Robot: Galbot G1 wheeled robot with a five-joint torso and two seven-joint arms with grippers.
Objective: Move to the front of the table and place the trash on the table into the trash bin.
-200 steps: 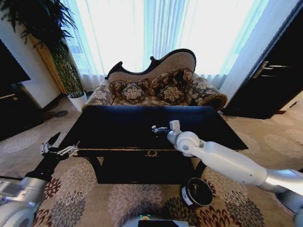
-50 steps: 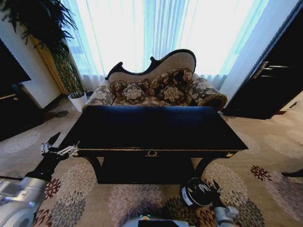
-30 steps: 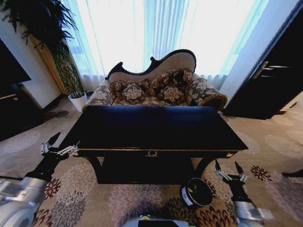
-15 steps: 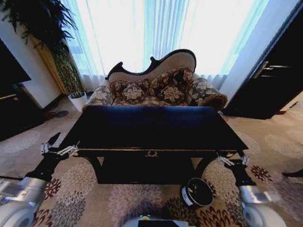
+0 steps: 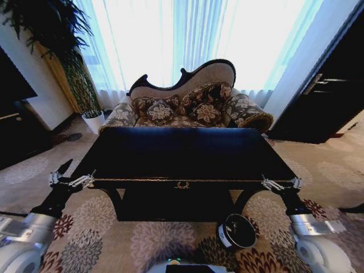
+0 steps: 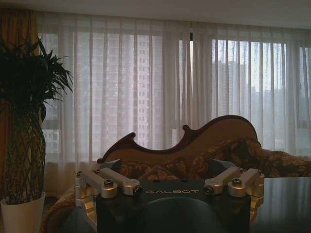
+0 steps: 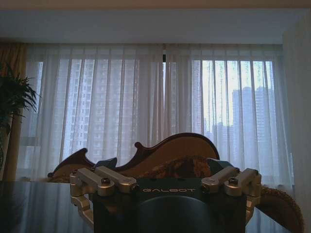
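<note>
Spanning the far wall and glowing with daylight: sheer curtains.
Covering the floor in flower medallions: carpet.
Sitting behind the desk, patterned brown, facing the robot: sofa.
Standing square ahead, glossy black with gold trim, reflecting the window, carrying nothing visible on top: desk.
Hovering off the desk's front left corner, fingers spread, gripping nothing, parked where it was throughout: left hand.
Hovering just off the front right corner, fingers spread and holding nothing: right hand. Having reached over the desk top seconds ago, then dipped to the bin, now back up and mirroring the left.
Standing on the carpet below the desk's front edge, right of centre, mouth tilted toward the camera: trash bin.
Presumably lying inside that bin already, judging by the bare desk and the right arm's trip; interior too dark for confirming: trash.
Suggesting, as a judgement, the clearing being finished or nearly so.
</note>
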